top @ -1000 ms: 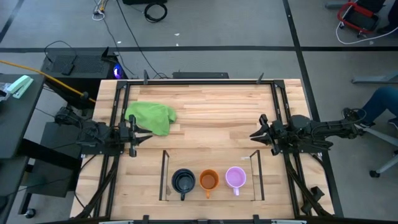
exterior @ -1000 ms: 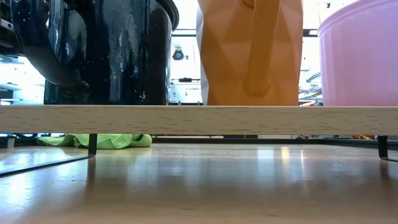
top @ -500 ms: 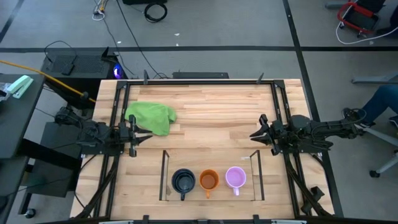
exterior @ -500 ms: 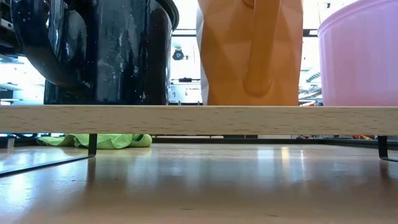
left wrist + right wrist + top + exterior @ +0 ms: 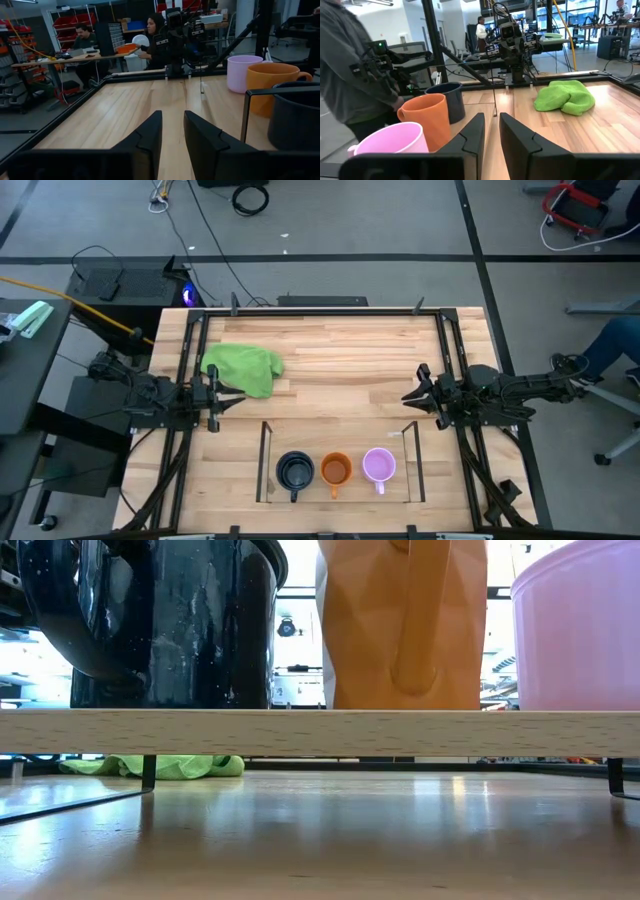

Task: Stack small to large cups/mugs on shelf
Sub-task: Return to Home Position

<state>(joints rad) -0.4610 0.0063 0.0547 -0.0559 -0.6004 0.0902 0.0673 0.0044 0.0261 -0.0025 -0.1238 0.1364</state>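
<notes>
Nothing had moved vs. the frames a sec earlier: both arms, the mugs & the cloth sat just as before. In the high view we saw three mugs upright in a row at lower centre, standing on the low light-wood shelf point(image 5: 320, 732) w/ two open black upright side frames. The dark navy-black handled mug point(image 5: 294, 471) was at left, the orange handled mug point(image 5: 335, 470) in the middle and the lilac-purple handled mug point(image 5: 378, 465) at right, side by side. The left gripper point(image 5: 172, 117) lay at mid-left of that frame by the table edge, fingers a narrow gap apart, gripping nothing. The right gripper point(image 5: 491, 117) lay at mid-right, likewise slightly parted & empty. A crumpled green cloth point(image 5: 245, 367) lay upper left on the light wooden table point(image 5: 340, 340), near the left gripper.
</notes>
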